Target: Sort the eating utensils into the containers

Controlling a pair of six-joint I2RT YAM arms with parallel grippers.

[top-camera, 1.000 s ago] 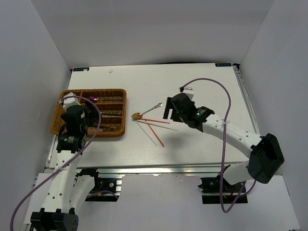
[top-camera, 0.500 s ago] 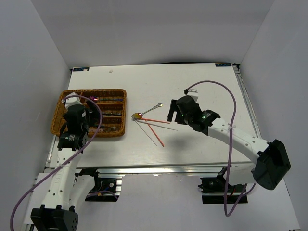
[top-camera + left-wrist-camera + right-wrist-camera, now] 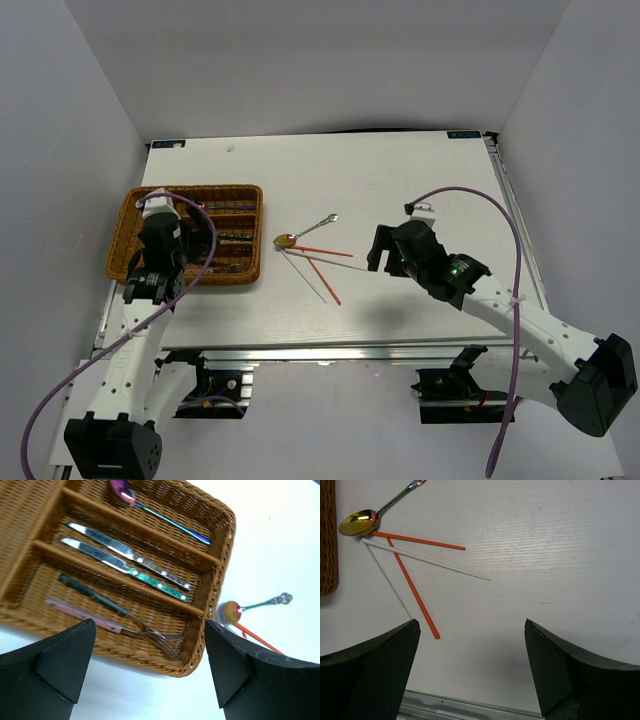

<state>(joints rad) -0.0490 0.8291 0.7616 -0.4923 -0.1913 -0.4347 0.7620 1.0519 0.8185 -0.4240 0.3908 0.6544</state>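
Wicker tray, table left: iridescent spoon, two knives and forks in separate slots. Gold spoon, red chopsticks and white chopsticks loose just beside the tray. Left gripper, right gripper: fingers spread wide, empty

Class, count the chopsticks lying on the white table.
4, all fanning from the gold spoon: upper orange chopstick, lower orange chopstick, thick white chopstick, thin white chopstick. More may be hidden.

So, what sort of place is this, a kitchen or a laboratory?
Probably a robotics lab test cell, not a kitchen: plain white walls enclose a white table on an aluminium frame, with a wicker tray as a prop.
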